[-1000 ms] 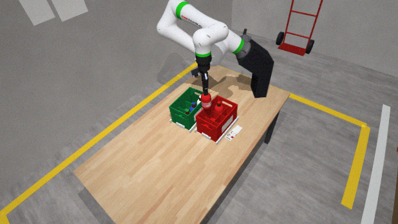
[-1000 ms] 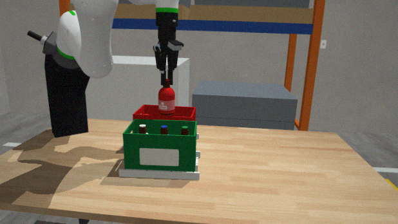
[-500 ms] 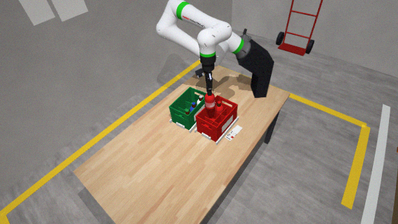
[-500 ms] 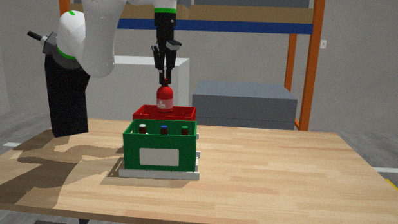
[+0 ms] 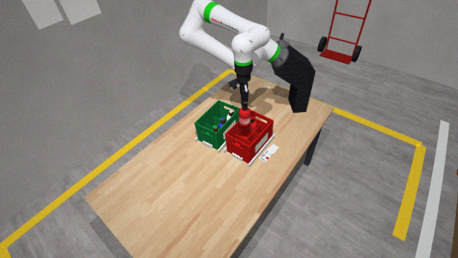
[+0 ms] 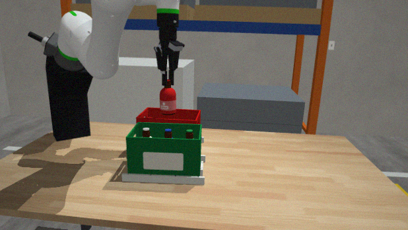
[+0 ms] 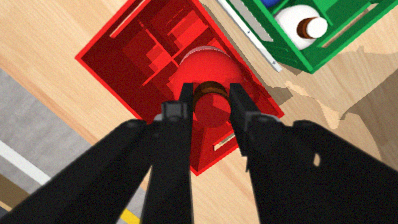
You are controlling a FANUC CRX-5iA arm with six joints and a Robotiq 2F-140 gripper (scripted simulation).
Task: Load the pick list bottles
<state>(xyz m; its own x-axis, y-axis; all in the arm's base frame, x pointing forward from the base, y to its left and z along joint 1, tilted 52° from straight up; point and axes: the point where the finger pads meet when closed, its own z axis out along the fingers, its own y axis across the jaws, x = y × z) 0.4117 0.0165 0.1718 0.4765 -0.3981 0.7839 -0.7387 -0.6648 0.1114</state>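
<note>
My gripper [image 5: 244, 107] [image 6: 168, 80] [image 7: 211, 98] is shut on the red-capped brown neck of a red-labelled bottle [image 5: 244, 119] [image 6: 168, 100] [image 7: 207, 67]. The bottle hangs upright over the red crate [image 5: 242, 146] [image 6: 186, 116] [image 7: 100, 55], with its base about level with the rim. Another red bottle [image 5: 253, 119] stands in the red crate. The green crate [image 5: 207, 127] [image 6: 164, 149] [image 7: 320, 57] beside it holds several bottles, among them a blue-capped one [image 6: 168, 133] and a white one [image 7: 299, 21]. The pick list [image 5: 269, 153] lies on the table beside the red crate.
The arm's black pedestal [image 5: 298, 79] [image 6: 67, 99] stands at the table's far corner. Both crates sit on pale base plates [image 6: 163, 179]. A grey box [image 6: 251, 106], a white block and an orange rack stand behind the table. A red hand truck [image 5: 342, 33] stands by the wall.
</note>
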